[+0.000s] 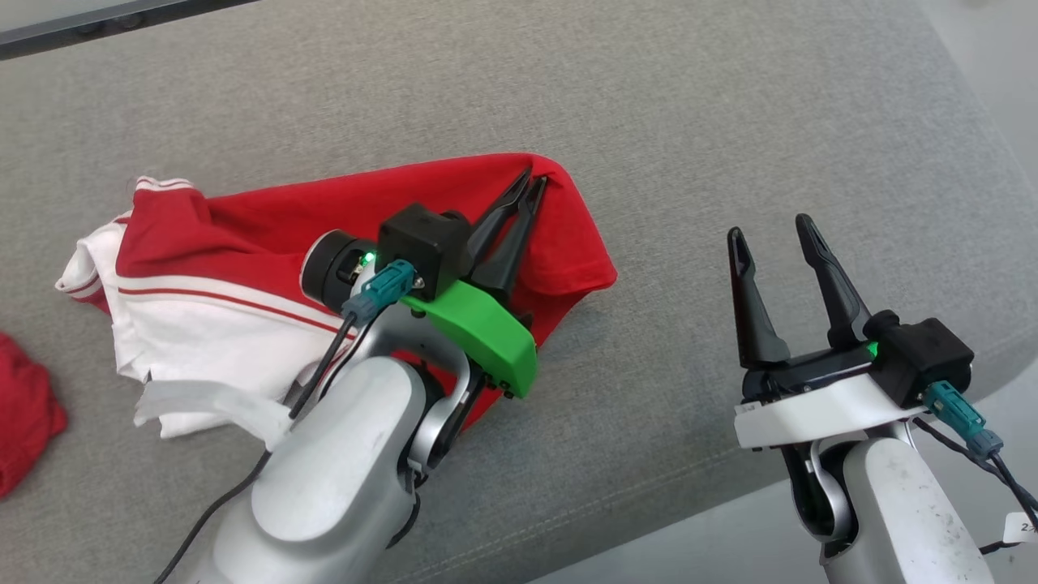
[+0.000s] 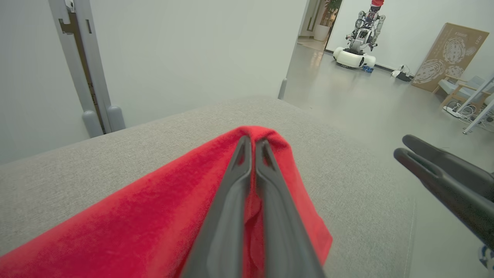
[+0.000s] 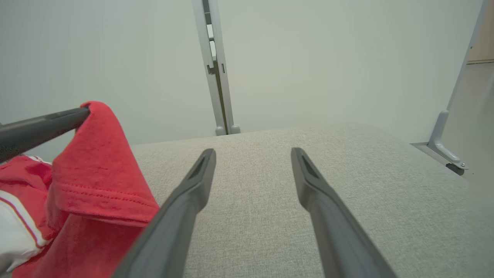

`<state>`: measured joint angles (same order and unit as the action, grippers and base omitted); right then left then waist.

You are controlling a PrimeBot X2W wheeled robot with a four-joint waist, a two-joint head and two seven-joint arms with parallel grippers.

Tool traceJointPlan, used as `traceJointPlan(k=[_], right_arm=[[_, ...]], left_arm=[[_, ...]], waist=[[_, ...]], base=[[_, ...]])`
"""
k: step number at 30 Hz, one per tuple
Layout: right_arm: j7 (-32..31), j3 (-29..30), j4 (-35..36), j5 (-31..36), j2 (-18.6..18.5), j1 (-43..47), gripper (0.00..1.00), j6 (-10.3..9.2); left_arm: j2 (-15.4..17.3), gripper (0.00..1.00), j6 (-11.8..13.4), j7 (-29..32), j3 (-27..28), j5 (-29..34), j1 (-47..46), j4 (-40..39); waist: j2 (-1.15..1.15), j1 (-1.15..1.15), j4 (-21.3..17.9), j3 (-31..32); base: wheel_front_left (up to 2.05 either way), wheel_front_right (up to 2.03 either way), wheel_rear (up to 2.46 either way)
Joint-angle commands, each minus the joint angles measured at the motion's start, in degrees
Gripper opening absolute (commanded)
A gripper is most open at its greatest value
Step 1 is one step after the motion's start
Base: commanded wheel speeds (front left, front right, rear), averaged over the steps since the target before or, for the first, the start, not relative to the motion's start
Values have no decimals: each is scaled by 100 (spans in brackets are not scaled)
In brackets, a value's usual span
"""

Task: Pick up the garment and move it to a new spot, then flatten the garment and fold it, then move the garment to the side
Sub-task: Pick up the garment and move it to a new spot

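left hand (image 1: 531, 180): fingers pressed tight together, pinching a red fold at the corner of the garment, a firm nip right at the tips.
garment (image 1: 243, 235): red-and-white striped shirt, crumpled on the grey cushion (image 1: 689, 122), left of centre. the pinched corner is raised off the cushion and the cloth drapes down from it.
right hand (image 1: 770, 227): fingers spread wide, nothing between them, hovering over bare cushion to the right of the shirt, not touching it.
left wrist view: red cloth sits on both sides of the closed fingers (image 2: 231, 200). the right hand's fingers poke in from the right edge.
nearby: a second red cloth (image 1: 24, 405) at the far left of the head view, apart from the shirt.
background: another wheeled robot (image 2: 361, 38) across the floor, well apart.
edges: the cushion's front edge runs just under the right hand, with a rounded corner to its right.
open room: bare cushion beyond the shirt and between the two hands.
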<state>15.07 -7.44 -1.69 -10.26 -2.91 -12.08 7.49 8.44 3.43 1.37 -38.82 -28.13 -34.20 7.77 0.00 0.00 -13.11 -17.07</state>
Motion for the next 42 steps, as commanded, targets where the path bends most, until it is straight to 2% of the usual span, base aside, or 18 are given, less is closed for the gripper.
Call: traceJointPlan(k=[1,13,24,25,26,27,34,38,42], right_arm=[[31,-5,46,-66,-2,22,100,0],[31,-77,109,-406,1,-53,100,0],[30,-188,99,-618,0,-220,100,0],[31,-194,93,-630,0,-227,100,0],[30,-200,88,-641,0,-235,100,0],[31,-200,86,-654,0,-241,100,0],[31,-147,37,-614,-4,-298,100,0],[31,-116,24,-481,-5,-257,100,0],[31,-71,11,-361,-4,-199,100,0]], left_arm=[[-53,0,-47,-51,20,-21,-140,132],[-399,0,-294,-502,72,-92,-1228,1742],[-540,0,-531,-910,-47,-414,-2117,3490],[-545,38,-554,-932,-77,-476,-2145,3619],[-548,97,-592,-953,-133,-540,-2176,3706],[-553,100,-626,-958,-191,-634,-2187,3757],[-548,100,-675,-1166,-739,-1047,-2215,3633],[-547,100,-499,-1422,-967,-1053,-2072,3301],[-507,100,-333,-1546,-913,-985,-1917,3049]], waist=[[0,0,-488,-140],[0,0,-1284,-530],[0,0,-1539,-835],[0,0,-1537,-845],[0,0,-1528,-854],[0,0,-1511,-859],[0,0,-1226,-796],[0,0,-873,-624],[0,0,-590,-484]], base=[[0,0,0],[0,0,0],[0,0,0],[0,0,0],[0,0,0],[0,0,0],[0,0,0],[0,0,0],[0,0,0]])
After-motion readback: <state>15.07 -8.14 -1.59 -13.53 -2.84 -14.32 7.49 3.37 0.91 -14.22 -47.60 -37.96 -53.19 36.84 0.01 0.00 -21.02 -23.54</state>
